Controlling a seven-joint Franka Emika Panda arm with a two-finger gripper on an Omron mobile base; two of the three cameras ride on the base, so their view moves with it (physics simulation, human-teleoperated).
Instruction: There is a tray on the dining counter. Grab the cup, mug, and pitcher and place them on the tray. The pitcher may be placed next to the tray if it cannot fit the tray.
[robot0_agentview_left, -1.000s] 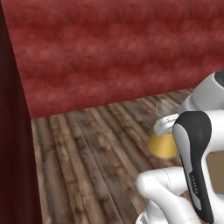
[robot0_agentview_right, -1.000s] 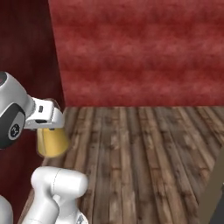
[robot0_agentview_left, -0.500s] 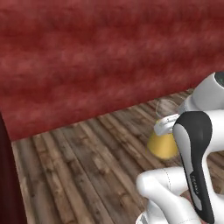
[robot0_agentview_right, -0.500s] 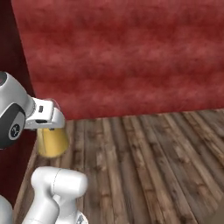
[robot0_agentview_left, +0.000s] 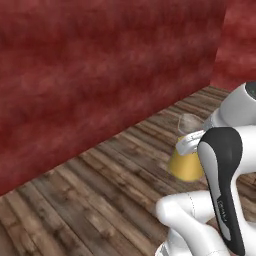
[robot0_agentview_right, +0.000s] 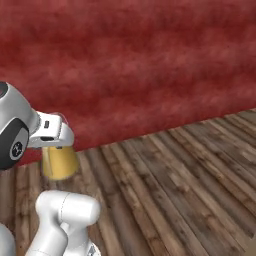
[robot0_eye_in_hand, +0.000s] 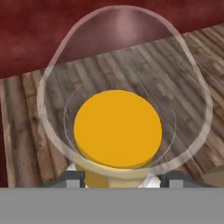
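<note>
While I view it from above, the pitcher (robot0_eye_in_hand: 118, 127) hangs in the gripper (robot0_eye_in_hand: 118, 177), clear rim encircling its amber base; both fingers pinch its narrow middle. From the base cameras, I see the pitcher (robot0_agentview_left: 186, 161) (robot0_agentview_right: 59, 161) raised above the wooden floor (robot0_agentview_right: 170, 190), near the red wall (robot0_agentview_right: 130, 65).

Dark red wall (robot0_agentview_left: 100, 75), mottled, perhaps textured plaster; hard to tell. It meets a brown wood-plank floor (robot0_agentview_right: 190, 175), boards weathered and grainy.
</note>
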